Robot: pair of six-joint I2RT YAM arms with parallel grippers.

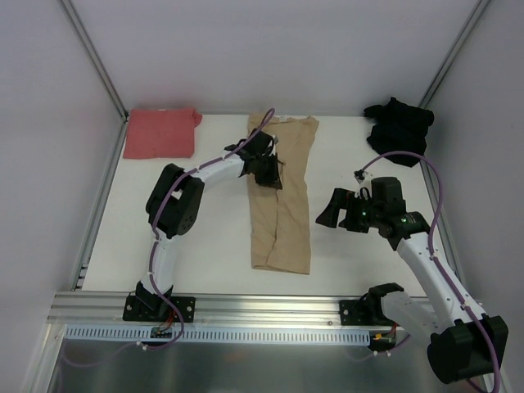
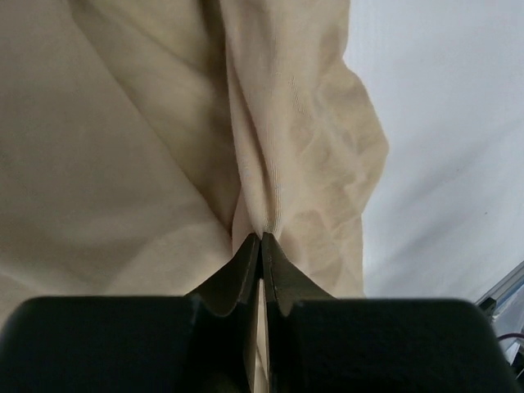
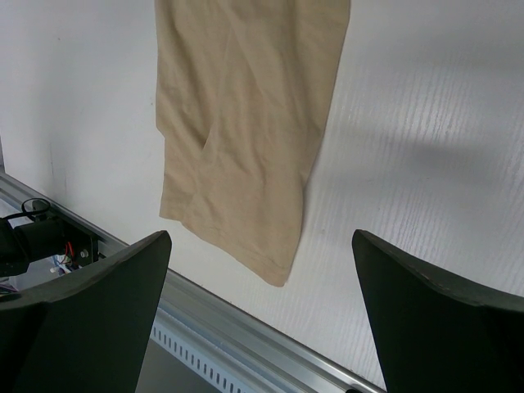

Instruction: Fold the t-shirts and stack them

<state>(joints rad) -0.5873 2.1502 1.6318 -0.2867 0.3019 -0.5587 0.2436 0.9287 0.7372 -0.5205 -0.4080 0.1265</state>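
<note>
While the left claw (image 2: 261, 239) pinches a thin ridge of the long tan-beige cloth t-shirt (image 1: 282, 221) lying mid-worktop (image 1: 213, 246), perhaps one layer only, pulling could unfold it; the right claw (image 3: 260, 241) hangs wide, empty.

White tabletop (image 1: 217, 246) is enclosed by plain white walls (image 1: 286, 49) at back and sides. Aluminium posts (image 1: 92, 56) are seen slanting up at both rear corners. An aluminium rail (image 1: 262, 308) and slotted white cable duct (image 1: 270, 334) are mounted along the near edge. Light is even, soft.

Left arm (image 1: 164, 258) and right arm (image 1: 426, 262): white links, black joints; purple cables (image 1: 440, 205); fingers (image 3: 82, 311) seemingly dark olive.
</note>
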